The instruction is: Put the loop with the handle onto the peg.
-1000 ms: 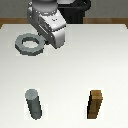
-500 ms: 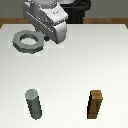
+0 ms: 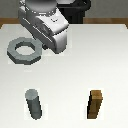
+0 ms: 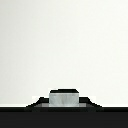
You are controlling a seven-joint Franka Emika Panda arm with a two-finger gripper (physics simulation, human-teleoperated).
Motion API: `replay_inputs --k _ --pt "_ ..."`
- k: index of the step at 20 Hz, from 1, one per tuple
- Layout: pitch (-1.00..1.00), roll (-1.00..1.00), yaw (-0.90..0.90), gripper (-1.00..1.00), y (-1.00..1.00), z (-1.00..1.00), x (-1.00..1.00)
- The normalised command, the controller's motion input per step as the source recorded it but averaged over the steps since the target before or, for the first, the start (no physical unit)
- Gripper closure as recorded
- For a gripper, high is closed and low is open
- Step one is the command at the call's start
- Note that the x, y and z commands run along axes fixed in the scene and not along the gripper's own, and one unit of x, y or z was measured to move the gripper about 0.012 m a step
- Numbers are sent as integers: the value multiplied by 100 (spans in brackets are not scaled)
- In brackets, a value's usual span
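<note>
The loop with the handle [image 3: 23,50] is held by its tab at the gripper [image 3: 46,46], raised towards the exterior view's left; finger spread cannot be told. Carrying is underway; alignment over the peg [image 3: 34,103] is needed next.

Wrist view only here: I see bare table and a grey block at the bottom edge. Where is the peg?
Observer: The peg stands upright on the table, nearer the camera than the gripper and toward the exterior view's left.
Operator: And the ring, where does it sit?
Observer: The loop with the handle juts out from the gripper toward the exterior view's left. It looks gripped by its tab, nowhere near over the peg.
</note>
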Motion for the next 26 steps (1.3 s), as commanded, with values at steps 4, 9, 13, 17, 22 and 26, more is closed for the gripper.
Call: replay_inputs --k 4,9,13,17,22,26 --pt "0 0 0 100 0 0 25" --pt "0 0 0 100 0 0 100" --pt "0 0 0 100 25 0 75" --pt "0 0 0 100 50 0 0" --pt "0 0 0 100 0 -40 0" --pt "0 0 0 100 0 -50 25"
